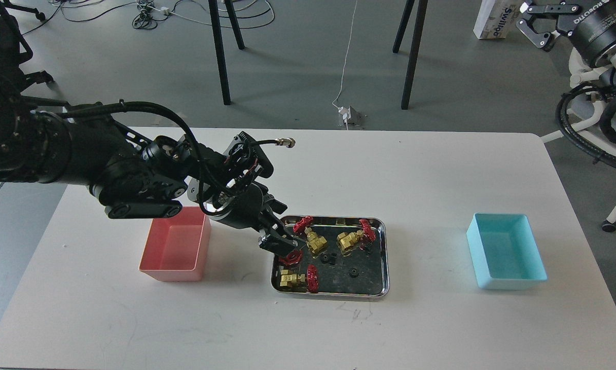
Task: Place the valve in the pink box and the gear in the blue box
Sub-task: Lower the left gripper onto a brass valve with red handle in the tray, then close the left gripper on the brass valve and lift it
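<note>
Head view: our left gripper (286, 245) is reaching into the left end of the shiny steel tray (385, 257), its dark fingers sitting over a red handwheel; whether they are clamping it we cannot tell. The tray is holding brass valves, one valve (350, 239) lying at its far right, with tiny black gears, one gear (354, 271) near centre. The smooth pink box (174, 249) and blue box (506, 252) are sitting empty. Our right gripper (537, 25) is hanging apart, high, off the white table (431, 180).
</note>
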Available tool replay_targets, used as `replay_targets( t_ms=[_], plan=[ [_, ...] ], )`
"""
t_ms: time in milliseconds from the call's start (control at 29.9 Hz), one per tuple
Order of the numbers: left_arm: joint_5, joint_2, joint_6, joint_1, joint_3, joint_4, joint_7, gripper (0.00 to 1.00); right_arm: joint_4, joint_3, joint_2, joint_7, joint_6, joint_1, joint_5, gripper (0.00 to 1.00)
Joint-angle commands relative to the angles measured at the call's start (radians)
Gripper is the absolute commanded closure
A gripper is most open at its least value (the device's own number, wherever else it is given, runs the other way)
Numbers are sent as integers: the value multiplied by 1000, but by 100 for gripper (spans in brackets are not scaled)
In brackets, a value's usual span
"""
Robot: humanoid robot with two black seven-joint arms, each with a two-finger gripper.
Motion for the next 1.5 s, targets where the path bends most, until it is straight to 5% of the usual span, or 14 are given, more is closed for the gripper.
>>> replay_targets(
  t_ms=[0,902,1470],
  plan=[
    [2,-24,28,43,2,58,0,4,-1,4,1,0,-3,-2,0,0],
    [0,-62,36,219,-8,228,0,15,0,0,9,3,1,-52,0,0],
    [6,-64,51,247,-3,260,0,39,0,3,9,3,3,-73,0,0]
  ],
)
